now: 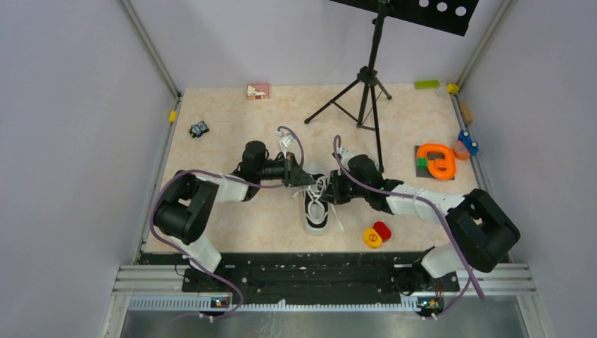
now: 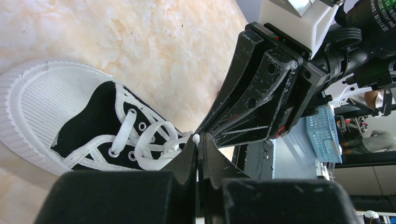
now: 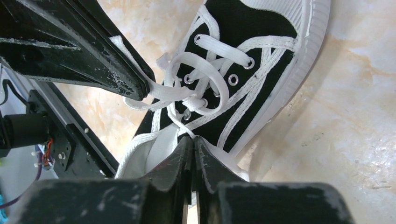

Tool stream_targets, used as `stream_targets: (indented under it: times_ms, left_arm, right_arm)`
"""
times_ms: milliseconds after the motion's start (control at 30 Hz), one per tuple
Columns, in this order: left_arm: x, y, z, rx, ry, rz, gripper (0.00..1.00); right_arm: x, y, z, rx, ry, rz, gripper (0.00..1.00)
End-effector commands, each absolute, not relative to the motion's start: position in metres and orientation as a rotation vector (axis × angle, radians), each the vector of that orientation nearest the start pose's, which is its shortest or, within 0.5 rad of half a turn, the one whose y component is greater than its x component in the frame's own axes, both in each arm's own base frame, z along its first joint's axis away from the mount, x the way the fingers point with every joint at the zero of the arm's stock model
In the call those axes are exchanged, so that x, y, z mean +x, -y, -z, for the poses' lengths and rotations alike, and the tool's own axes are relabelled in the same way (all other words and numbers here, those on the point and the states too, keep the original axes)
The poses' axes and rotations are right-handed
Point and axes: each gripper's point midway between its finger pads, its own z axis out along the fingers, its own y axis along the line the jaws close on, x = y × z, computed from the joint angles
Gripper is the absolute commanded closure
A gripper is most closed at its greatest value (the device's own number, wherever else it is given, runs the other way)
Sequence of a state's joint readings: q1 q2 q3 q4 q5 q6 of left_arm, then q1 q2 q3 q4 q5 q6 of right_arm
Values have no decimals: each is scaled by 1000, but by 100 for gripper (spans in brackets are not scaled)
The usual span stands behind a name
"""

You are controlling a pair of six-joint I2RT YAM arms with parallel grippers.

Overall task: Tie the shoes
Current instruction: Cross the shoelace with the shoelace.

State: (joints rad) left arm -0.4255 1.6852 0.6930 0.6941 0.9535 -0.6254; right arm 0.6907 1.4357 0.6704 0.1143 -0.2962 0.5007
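Observation:
The black sneaker [image 1: 317,213] with white toe cap and white laces lies mid-table, toe toward the near edge. It also shows in the left wrist view [image 2: 79,116] and the right wrist view [image 3: 252,60]. My left gripper [image 1: 310,182] is at the shoe's left above the laces, shut on a white lace end [image 2: 196,138]. My right gripper [image 1: 329,190] is at the shoe's right, shut on a lace strand [image 3: 187,128] by the shoe's opening. The two grippers' tips nearly meet over the lacing. A loose loop of lace [image 3: 205,74] lies over the eyelets.
A black tripod [image 1: 366,91] stands behind the shoe. An orange ring toy [image 1: 436,160] on a dark plate lies right. Red and yellow discs [image 1: 376,234] lie near the front right of the shoe. A small toy car [image 1: 199,129] and a pink block [image 1: 258,90] lie far left.

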Motion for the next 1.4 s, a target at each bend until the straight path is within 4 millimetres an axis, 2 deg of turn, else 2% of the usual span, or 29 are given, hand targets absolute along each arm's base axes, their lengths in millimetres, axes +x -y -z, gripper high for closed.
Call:
stream_targets:
  times_ms: [0,467,633,900,1000,1100,1133,1267,1367]
  left_arm:
    - [279,298,-140,590,-1920,1568,100]
    - [279,299,-141,593,-1912,1573,100]
    - [277,298,-143,600,-1906,1578,100]
    - [274,297,-142,602,-1907,1578,100]
    - [274,297,-143,602,-1905,1577,100]
    - [274,297,-143,600,-1905,1576,100]
    - [274,297,-142,599,-1907,1577,100]
    - [274,298,-142,604,-1907,1581,100]
    - [274,297,-142,601,-1909,1580,100]
  right_arm:
    - [255,-295,-102,-399,-2243,-958,99]
    - [265,-300,-138,-392,-2181,-960,100]
    - [274,-301,-135,-358,-2187,-935,100]
    - [287,-301,-119,-323,-2220,-876,100]
    - [288,-303,-113,-318,-2238,-871,100]
    - [284,-310,-118,-356,-2223,-926,100]
    - [282,-312,-120,-368,-2221,-943,98]
    - [272,-312,-127,-411,-2219,-974,76]
    - [267,-303,-129,-420,-2238,-935,72]
